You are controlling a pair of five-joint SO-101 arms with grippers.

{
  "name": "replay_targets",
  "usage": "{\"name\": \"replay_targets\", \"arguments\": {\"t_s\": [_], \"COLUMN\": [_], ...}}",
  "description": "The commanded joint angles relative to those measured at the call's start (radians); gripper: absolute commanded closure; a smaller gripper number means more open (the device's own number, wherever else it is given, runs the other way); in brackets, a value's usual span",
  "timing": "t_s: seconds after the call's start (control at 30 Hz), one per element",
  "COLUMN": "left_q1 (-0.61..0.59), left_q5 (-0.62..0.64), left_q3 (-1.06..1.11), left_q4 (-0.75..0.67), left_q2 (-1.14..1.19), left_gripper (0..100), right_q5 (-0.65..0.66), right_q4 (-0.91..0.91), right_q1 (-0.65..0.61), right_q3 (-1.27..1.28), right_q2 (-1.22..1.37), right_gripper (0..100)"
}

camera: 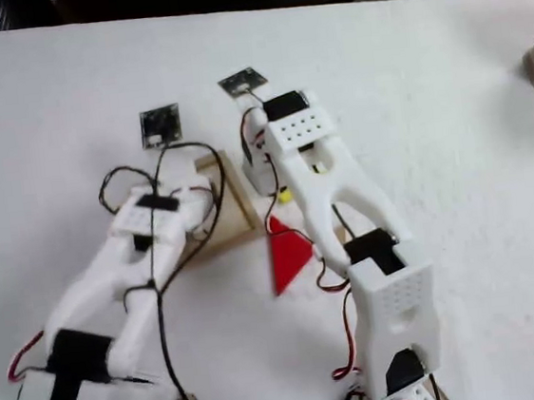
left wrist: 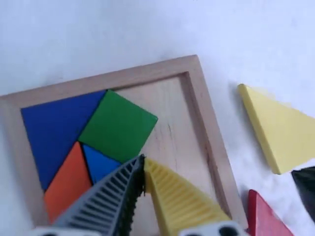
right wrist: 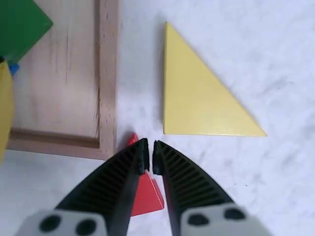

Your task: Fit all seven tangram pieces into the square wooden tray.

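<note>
Tray [left wrist: 206, 129] part-filled: large blue triangle [left wrist: 51, 130], green square [left wrist: 118, 125], orange parallelogram [left wrist: 66, 186] and small blue triangle [left wrist: 100, 164] seated.
Left gripper [left wrist: 143, 169] over tray's bare floor, jaws pressed together, empty. Right gripper [right wrist: 150, 152] likewise closed on nothing, above red triangle [right wrist: 146, 195]. Yellow triangle [right wrist: 197, 103] on table [left wrist: 98, 29], near tray.

One wooden tray [left wrist: 206, 128] and six tangram pieces [right wrist: 197, 98]: two blue [left wrist: 51, 132], one each green [left wrist: 118, 128], orange [left wrist: 66, 182], yellow [left wrist: 275, 132], red [left wrist: 263, 219].
</note>
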Motion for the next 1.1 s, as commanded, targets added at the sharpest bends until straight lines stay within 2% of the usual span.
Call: {"name": "replay_targets", "arguments": {"t_s": [0.0, 0.17, 0.27, 0.5, 1.07], "left_q1": [-0.004, 0.016, 0.022, -0.007, -0.018], "left_q5": [0.002, -0.089, -0.089, -0.089, -0.095], "left_q3": [0.057, 0.11, 0.114, 0.114, 0.115], "left_q4": [-0.034, 0.02, 0.049, -0.009, -0.014], "left_q2": [-0.085, -0.084, -0.085, -0.084, -0.091], "left_gripper": [98, 98, 98, 98, 98], "right_q5": [0.012, 0.012, 0.012, 0.012, 0.012], "right_q4": [-0.008, -0.008, -0.008, -0.008, -0.008], "right_q1": [-0.005, -0.005, -0.005, -0.005, -0.004], "right_q3": [-0.015, -0.015, -0.015, -0.015, -0.015], "right_q2": [-0.035, -0.033, -0.033, -0.03, -0.031], "right_gripper": [98.1, 98.1, 98.1, 98.1, 98.1]}}
